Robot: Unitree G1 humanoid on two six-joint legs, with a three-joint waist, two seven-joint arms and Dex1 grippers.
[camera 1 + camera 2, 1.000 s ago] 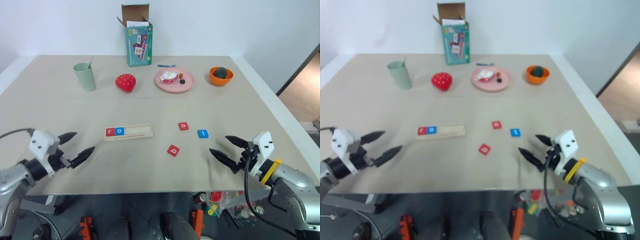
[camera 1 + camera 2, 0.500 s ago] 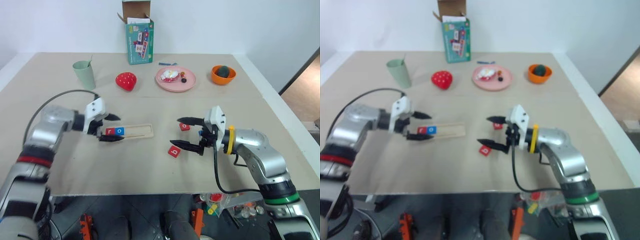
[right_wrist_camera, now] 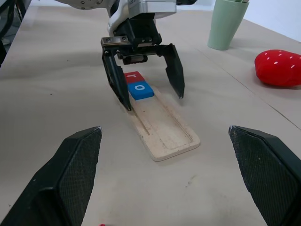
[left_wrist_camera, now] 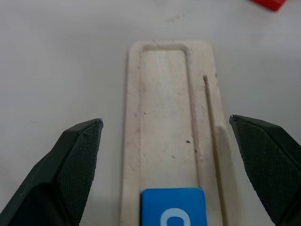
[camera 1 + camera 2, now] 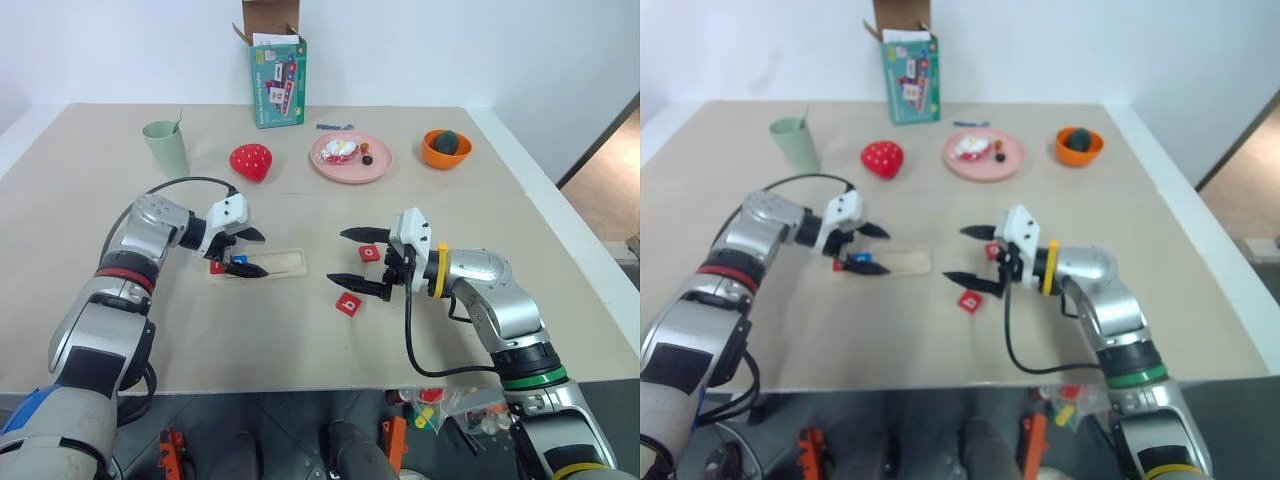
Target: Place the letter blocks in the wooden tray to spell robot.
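Wooden tray (image 5: 270, 264): red "r" tile (image 3: 133, 76) and blue "o" tile (image 3: 141, 89) at its left end, rest bare. Left gripper (image 5: 248, 252) spread wide, straddling that end. Right gripper (image 5: 352, 257) spread wide, right of tray, over red tiles (image 5: 368, 253) and (image 5: 347, 303). Beyond tray on the tan table (image 5: 300, 330): pink plate (image 5: 350, 158), orange bowl (image 5: 444, 150), green cup (image 5: 166, 148).

Pale wood tray (image 5: 275, 262) holding a red tile (image 3: 132, 76) and a blue tile (image 3: 140, 89), white letters on both. Two red tiles (image 5: 347, 303) loose on beige table (image 5: 300, 330). Red strawberry (image 5: 251, 161) with white dots, green cup (image 5: 167, 148), pink plate (image 5: 350, 160), orange bowl (image 5: 445, 149), teal box (image 5: 277, 77).
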